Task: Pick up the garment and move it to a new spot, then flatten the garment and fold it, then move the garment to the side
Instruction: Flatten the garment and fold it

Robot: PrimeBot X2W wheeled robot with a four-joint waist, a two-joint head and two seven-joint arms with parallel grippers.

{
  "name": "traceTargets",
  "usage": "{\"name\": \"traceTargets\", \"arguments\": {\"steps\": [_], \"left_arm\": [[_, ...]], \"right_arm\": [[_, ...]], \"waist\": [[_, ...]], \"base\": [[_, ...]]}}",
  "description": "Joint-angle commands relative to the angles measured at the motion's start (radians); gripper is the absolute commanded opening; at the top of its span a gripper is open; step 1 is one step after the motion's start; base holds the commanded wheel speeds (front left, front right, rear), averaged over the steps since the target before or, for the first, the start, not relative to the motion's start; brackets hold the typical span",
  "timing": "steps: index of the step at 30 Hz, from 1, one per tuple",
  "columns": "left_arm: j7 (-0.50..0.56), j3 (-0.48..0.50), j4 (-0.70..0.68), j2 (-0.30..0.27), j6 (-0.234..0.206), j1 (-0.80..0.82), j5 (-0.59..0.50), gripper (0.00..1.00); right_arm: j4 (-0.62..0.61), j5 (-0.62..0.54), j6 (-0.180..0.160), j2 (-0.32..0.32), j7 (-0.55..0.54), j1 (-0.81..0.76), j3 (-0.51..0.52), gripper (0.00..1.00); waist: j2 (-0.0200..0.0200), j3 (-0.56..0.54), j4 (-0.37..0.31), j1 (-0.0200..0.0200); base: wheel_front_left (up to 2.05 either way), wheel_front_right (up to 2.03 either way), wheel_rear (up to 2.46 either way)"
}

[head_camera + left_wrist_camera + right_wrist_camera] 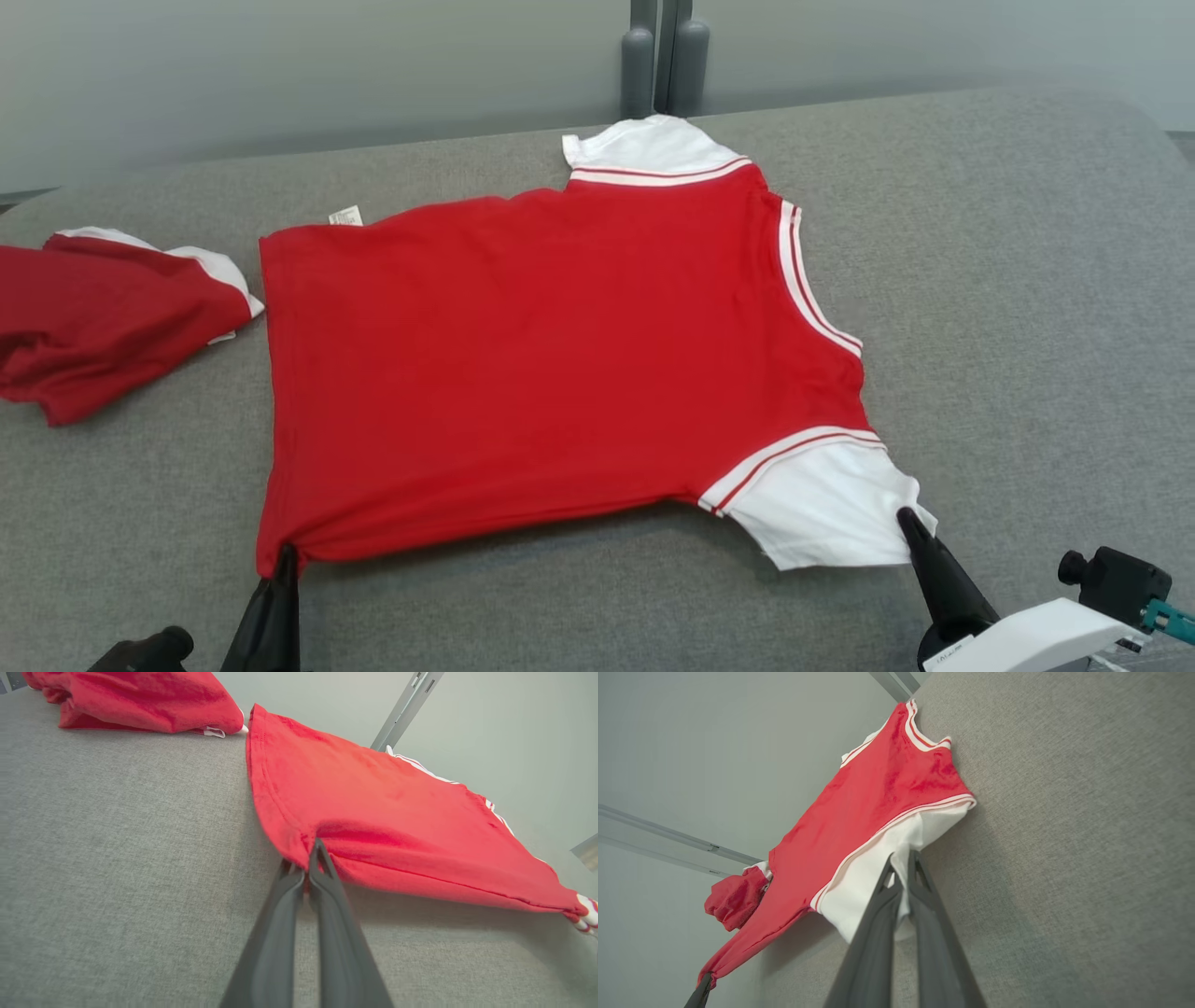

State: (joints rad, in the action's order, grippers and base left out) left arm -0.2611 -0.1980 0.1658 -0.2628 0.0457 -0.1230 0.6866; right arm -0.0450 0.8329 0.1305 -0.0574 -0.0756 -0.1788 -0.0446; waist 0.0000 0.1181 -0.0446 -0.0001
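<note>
The red shirt point(560, 355) lies spread on the grey worktop point(1027, 327), its near edge lifted. The left pincer point(285, 560) is clenched on a hem corner, the right pincer point(907, 523) on a white sleeve. The cloth looks soft and light and will likely sag, so corners are good holds. A crumpled red garment point(103, 317) crowds the left side.

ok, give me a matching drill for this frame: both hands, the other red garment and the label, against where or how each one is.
Things:
1. left hand
2. right hand
3. spare red garment
4. white label

States:
A. crumpled on the grey surface, to the left of the shirt in the head view
B. shut on the near white sleeve
C. pokes out from the shirt's far edge
D. shut on the shirt's near red corner

Pairs: 1-D, 2-B, 3-A, 4-C.
</note>
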Motion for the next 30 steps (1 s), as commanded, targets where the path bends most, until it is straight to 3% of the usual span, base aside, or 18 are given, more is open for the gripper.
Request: {"name": "traceTargets", "arguments": {"steps": [1, 14, 30], "left_arm": [[-0.005, 0.008, 0.001, 0.000, 0.008, -0.013, -0.006, 0.00], [0.010, 0.012, 0.051, 0.019, 0.036, -0.021, 0.003, 0.00], [0.067, 0.011, 0.109, 0.085, 0.076, 0.069, 0.188, 0.00]], "right_arm": [[-0.007, 0.006, 0.000, -0.001, -0.004, -0.013, 0.001, 0.00], [0.005, -0.009, 0.000, 0.006, -0.051, -0.033, -0.016, 0.00], [0.067, -0.013, 0.000, 0.007, -0.009, 0.066, -0.008, 0.00]], "waist": [[0.0000, -0.017, -0.014, 0.0001], [0.0000, -0.037, -0.027, 0.0001], [0.0000, -0.042, 0.010, 0.0001]], "base": [[0.00, 0.00, 0.00], [0.00, 0.00, 0.00], [0.00, 0.00, 0.00]]}}
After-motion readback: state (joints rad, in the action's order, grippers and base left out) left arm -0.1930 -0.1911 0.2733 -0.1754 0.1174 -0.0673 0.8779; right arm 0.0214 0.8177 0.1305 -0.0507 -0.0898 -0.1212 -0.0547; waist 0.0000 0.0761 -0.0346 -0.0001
